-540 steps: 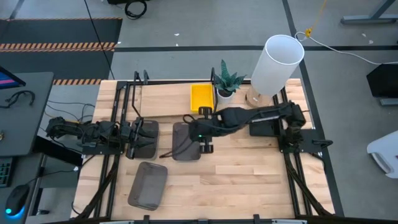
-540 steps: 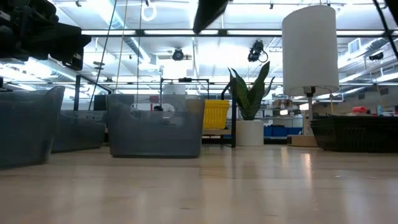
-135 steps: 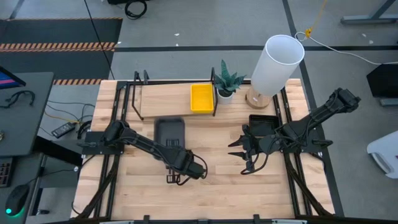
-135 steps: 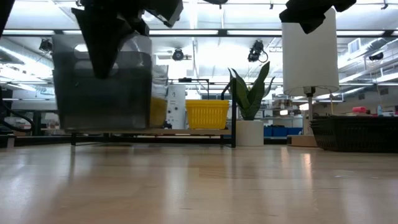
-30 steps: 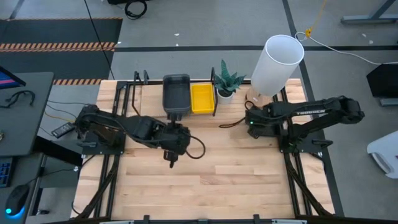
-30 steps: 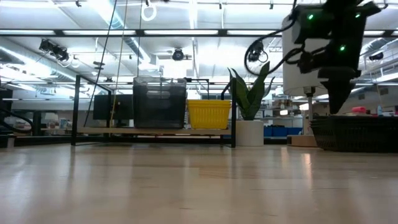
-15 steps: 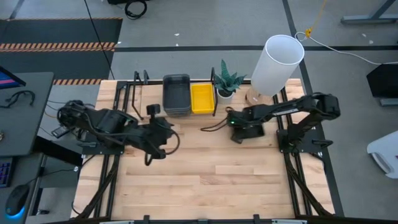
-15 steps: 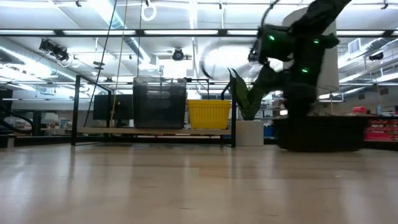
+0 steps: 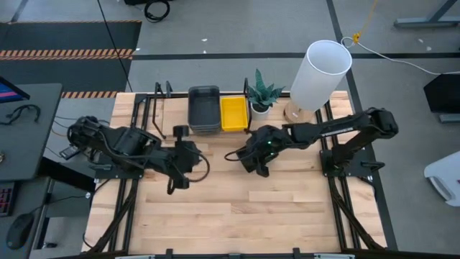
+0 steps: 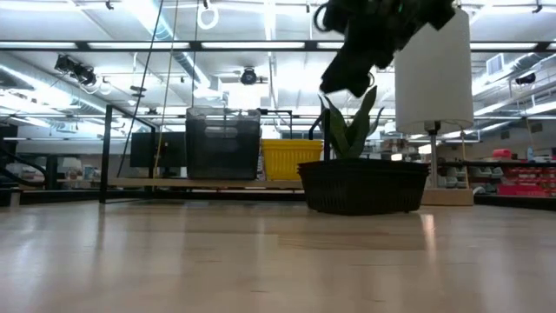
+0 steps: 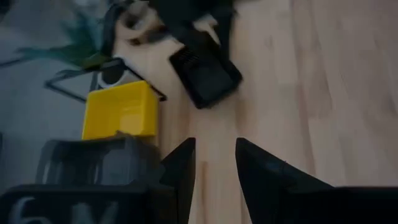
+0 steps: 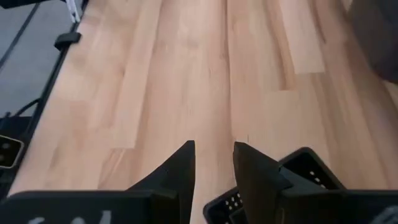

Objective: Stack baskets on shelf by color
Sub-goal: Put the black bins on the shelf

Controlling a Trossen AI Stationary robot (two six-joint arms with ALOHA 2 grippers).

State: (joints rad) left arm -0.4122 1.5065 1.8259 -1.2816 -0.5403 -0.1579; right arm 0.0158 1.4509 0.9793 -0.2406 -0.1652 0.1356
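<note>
The black basket [image 10: 363, 186] was standing on the middle of the worktop [image 9: 237, 216], the right hand [image 9: 256, 160] empty above it. The grey basket [image 9: 204, 109] and yellow basket [image 9: 233, 114] were already on the shelf [image 9: 169, 119] at the back edge. Next, it probably had to be set down there. The left hand [image 11: 214, 163] was empty, its fingers a little apart.

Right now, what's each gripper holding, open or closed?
Left gripper: slightly open, empty.
Right gripper: slightly open, empty.

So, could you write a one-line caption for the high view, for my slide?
Right tool hovers above a black plastic basket near the wooden shelf holding grey basket and yellow basket.
</note>
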